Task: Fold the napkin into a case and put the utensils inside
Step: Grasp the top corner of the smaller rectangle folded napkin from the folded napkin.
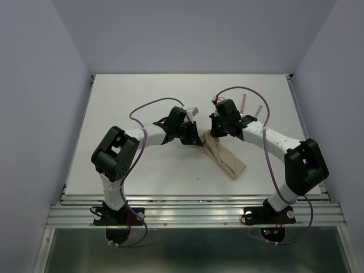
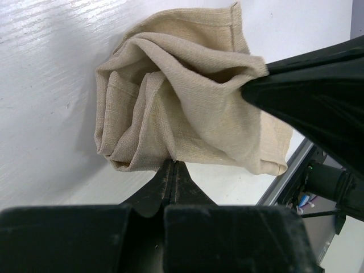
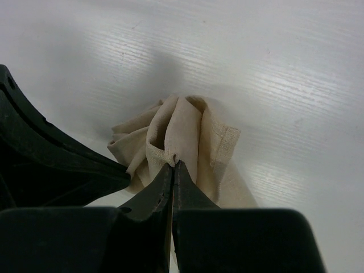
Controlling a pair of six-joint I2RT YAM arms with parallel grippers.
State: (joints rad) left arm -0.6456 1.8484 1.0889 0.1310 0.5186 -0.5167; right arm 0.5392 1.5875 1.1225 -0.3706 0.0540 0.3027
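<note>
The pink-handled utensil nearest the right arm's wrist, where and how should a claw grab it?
Grip the utensil mid-handle, coming straight down from above and closing across its narrow width. It looks slim and flat on the table, so a sideways approach would likely catch little. The right claw, shut on the napkin, must release first.

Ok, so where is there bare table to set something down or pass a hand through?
Free: the far-left corner of the table beyond the left arm, and the near strip between the napkin and the arm bases. Crowded: the middle, where left hand and right hand both pinch the napkin, and far right by the utensils.
</note>
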